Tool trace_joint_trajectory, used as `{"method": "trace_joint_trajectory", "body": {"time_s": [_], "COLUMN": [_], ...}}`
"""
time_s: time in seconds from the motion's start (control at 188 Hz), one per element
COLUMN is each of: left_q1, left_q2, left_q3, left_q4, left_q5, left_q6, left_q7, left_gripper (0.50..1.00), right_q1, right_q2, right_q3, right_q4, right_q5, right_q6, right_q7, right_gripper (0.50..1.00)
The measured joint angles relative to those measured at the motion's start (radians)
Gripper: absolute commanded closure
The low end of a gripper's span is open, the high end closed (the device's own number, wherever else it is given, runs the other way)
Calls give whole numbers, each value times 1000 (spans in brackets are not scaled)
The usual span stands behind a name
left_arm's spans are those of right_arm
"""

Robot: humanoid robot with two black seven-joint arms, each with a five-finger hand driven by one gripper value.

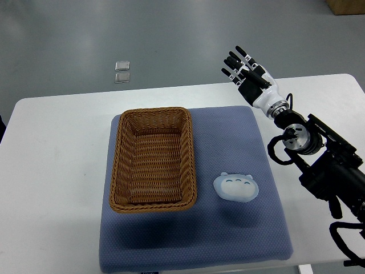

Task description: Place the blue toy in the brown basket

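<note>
Blue toy on mat, well apart from right hand's outstretched, empty fingers.

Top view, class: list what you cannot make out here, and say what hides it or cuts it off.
- Left arm: all but a dark sliver is cut off by the left edge.
- Right arm: its lower part is cut off by the right and bottom edges.
- Two small squares on the floor: too small to identify.
- Toy: its underside is hidden against the mat.
- Brown box: cut off by the top right corner.
</note>
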Motion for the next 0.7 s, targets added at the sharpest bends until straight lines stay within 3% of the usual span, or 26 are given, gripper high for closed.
{"method": "trace_joint_trajectory", "body": {"time_s": [0.478, 0.701], "left_q1": [-2, -2], "left_q2": [0, 0], "left_q3": [-3, -3], "left_q4": [-1, -9], "left_q5": [-2, 0], "left_q6": [0, 0], "left_q7": [0, 0], "left_gripper": [500, 500], "right_q1": [17, 35], "right_q2": [-16, -98], "right_q3": [-19, -105], "right_q4": [13, 88], "right_q5": [-15, -72], "right_q6": [13, -1], "right_q7": [-6, -24], "right_gripper": [595, 597]}}
